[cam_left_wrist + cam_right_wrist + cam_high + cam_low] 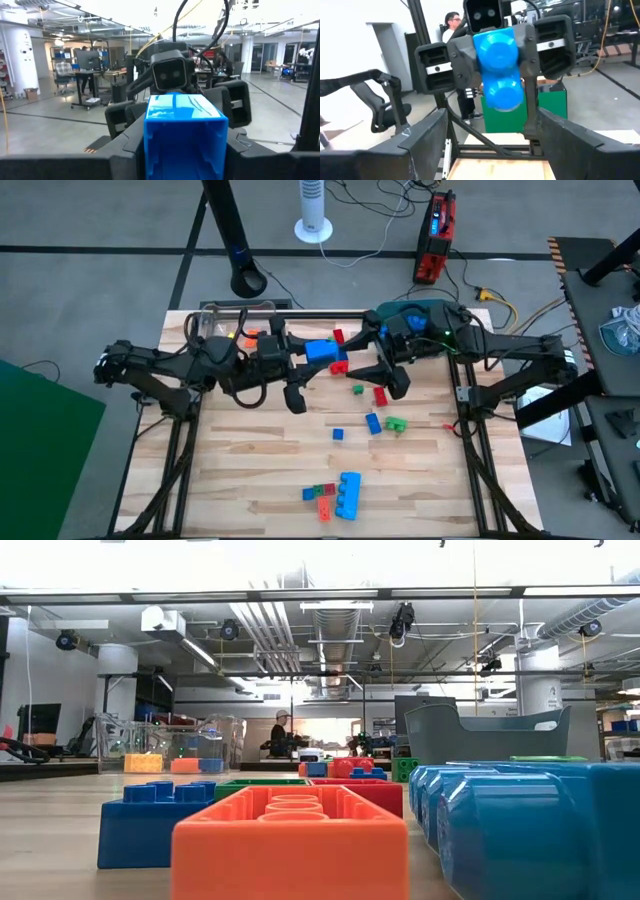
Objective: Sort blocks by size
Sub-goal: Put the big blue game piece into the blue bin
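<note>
So on the left side of the table, the left gripper [300, 352] is up off the wood and pinching a chunky blue block [320, 351] between its fingers. In the left wrist view that blue block [184, 132] fills the space between the two dark fingers, and in the right wrist view you can see its two round studs [501, 67] poking toward the other arm. Behind the left arm sits the clear plastic box [222, 318] with a few bits inside.

Moving right, the right gripper [375, 358] faces the left one just across that block, with its fingers spread wide and nothing between them. The teal tub [425, 310] is behind it at the back edge.

The rest of the blocks are scattered on the table [250, 470]: a green one [357, 389], a red one [380, 396], small blue ones [373, 422] around the middle, and a long blue block [348, 495] with red, green and orange bits near the front edge.
</note>
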`<state>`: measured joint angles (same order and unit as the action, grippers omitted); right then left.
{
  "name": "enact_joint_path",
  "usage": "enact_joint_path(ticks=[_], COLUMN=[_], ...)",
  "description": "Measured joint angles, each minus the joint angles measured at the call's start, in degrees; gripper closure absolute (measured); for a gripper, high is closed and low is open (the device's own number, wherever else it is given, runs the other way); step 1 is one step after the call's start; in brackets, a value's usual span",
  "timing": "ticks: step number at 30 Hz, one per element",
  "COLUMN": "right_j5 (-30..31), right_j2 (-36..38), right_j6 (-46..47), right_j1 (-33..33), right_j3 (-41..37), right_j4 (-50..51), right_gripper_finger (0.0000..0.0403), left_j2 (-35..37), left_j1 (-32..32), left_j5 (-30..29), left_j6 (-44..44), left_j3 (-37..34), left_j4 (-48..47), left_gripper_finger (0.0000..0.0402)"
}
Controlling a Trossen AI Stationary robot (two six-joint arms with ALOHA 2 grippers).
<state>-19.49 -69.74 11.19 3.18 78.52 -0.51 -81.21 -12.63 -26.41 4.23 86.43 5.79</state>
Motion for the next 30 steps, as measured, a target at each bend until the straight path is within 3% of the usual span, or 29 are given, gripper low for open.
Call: enact_joint_path(ticks=[17, 24, 30], right_j5=[-0.5, -1.6, -1.6], right_j2=[-9.5, -9.9, -10.3], right_j6=[-6.4, -9.8, -11.1], right_j1=[-1.4, -1.4, -1.4], right_j3=[8.6, 9.8, 10.3], right_j4=[0.8, 2.0, 2.0], right_gripper_finger=[0.0111, 0.0134, 0.0167], left_j2=[-1.3, -1.4, -1.4], left_j1=[0.2, 0.3, 0.3], left_j5=[0.0, 0.2, 0.2], left_j6=[-0.2, -0.2, -0.2], left_j3=[0.0, 0.0, 0.0], left_j4=[1.5, 1.6, 1.5], left_gripper_finger=[0.0280, 0.0279, 0.0256])
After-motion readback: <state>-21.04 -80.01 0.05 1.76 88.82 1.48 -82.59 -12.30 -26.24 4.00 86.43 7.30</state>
